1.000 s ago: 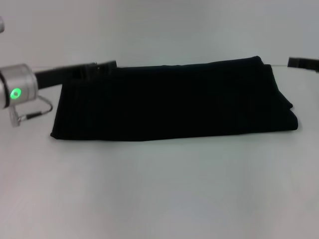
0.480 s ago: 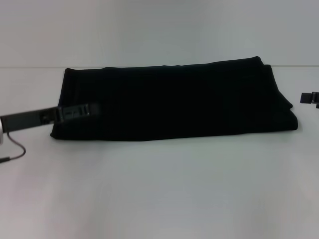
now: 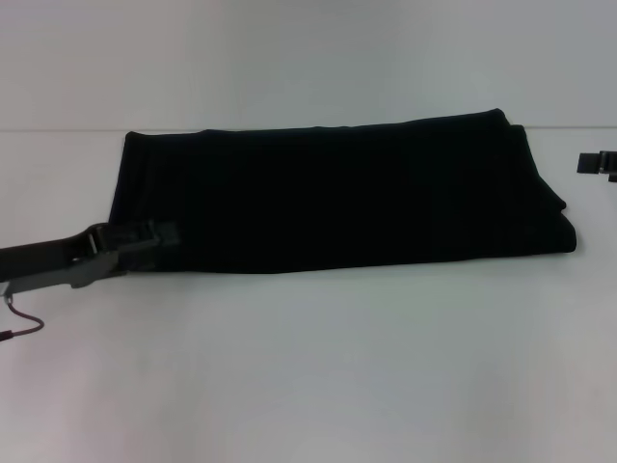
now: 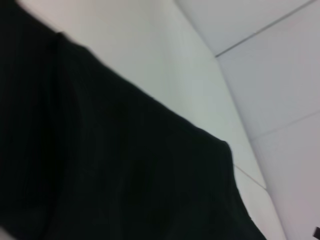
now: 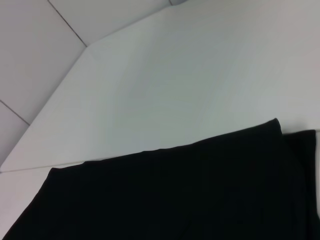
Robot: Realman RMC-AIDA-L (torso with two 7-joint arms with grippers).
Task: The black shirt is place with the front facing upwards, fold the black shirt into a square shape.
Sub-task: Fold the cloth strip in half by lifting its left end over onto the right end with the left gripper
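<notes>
Folded black shirt (image 3: 337, 193) unmoved; left gripper (image 3: 159, 236) has dropped to its near-left corner, grip state unclear.

Tabletop (image 3: 318, 367): white, plain, smooth, with no visible marks. In the head view it fills the scene and runs on past a straight seam. Behind that seam lies more of the tabletop, pale grey and bare.

In the left wrist view the tabletop (image 4: 165, 65) appears as a pale strip. Beside it stand walls of large light panels, with thin dark joint lines between them.

In the right wrist view the tabletop (image 5: 200, 85) shows a rounded corner and a clean edge. Beyond that edge are the same panelled walls (image 5: 35, 55), with joints running diagonally.
</notes>
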